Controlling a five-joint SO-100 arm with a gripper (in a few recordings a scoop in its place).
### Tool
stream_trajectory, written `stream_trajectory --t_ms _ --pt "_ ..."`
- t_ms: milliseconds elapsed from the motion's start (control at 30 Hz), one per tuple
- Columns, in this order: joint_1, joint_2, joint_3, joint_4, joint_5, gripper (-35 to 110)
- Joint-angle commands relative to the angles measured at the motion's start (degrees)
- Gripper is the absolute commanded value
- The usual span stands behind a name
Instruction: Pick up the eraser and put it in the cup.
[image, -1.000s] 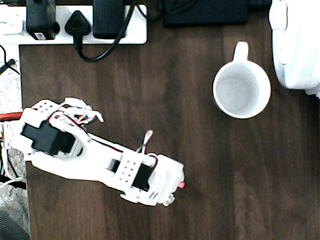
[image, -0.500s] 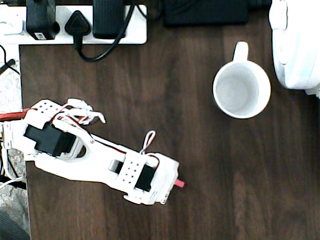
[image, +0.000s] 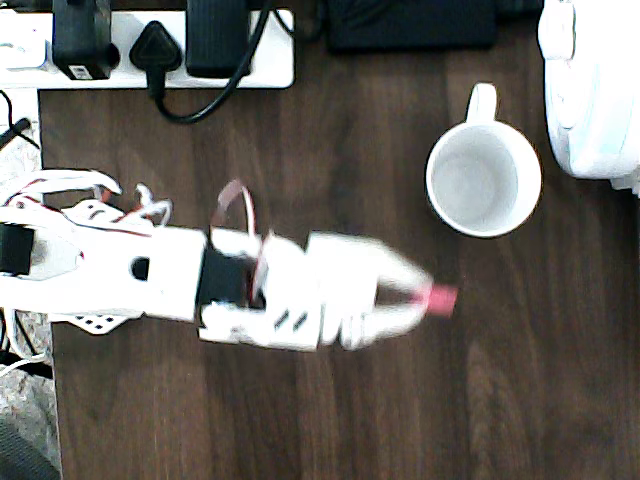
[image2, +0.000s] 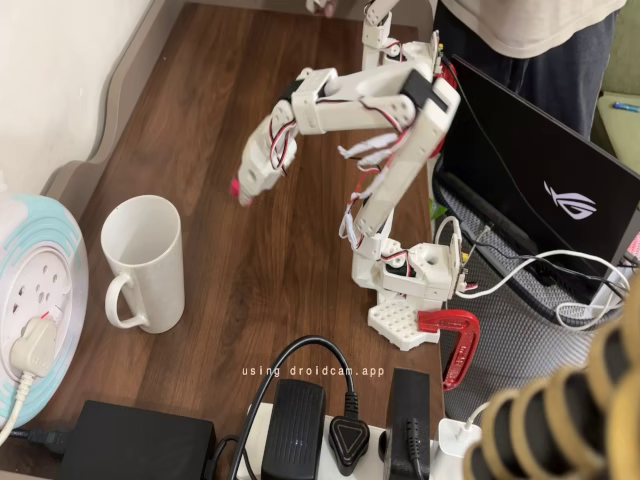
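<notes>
Dark wood-grain bench (image: 330, 180). Resting on it: upright white cup (image: 484, 178), handle toward power strip (image: 150, 45) at far edge; black adapter (image: 410, 22) beside strip; large white appliance (image: 592, 85) just right of cup.

Dark brown wood-grain tabletop (image: 330, 420), smooth with a soft sheen. Glossy white ceramic on the cup (image2: 143, 262), same plain glaze inside (image: 483, 182). Matt white plastic on the arm and the claw (image: 405, 297), blurred in the overhead view. Pink-red eraser (image: 440, 297), dull and plain, pinched at the claw tip (image2: 240, 192). Shiny black plastic plugs on a white plastic power strip (image: 150, 50). Red painted metal clamp (image2: 455, 340) at the arm's base
</notes>
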Motion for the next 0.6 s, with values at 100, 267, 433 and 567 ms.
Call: stream_trajectory --t_ms 100,267,433,567 --pt "-7.8 0.4 -2.4 -13.0 -4.5 0" --pt "-13.6 -9.6 -9.6 -18.6 -3.5 0" --pt "-16.9 -21.4 -20.4 -18.2 -1.9 0" --pt "-17.5 -27.1 -22.6 -14.3 -1.1 0"
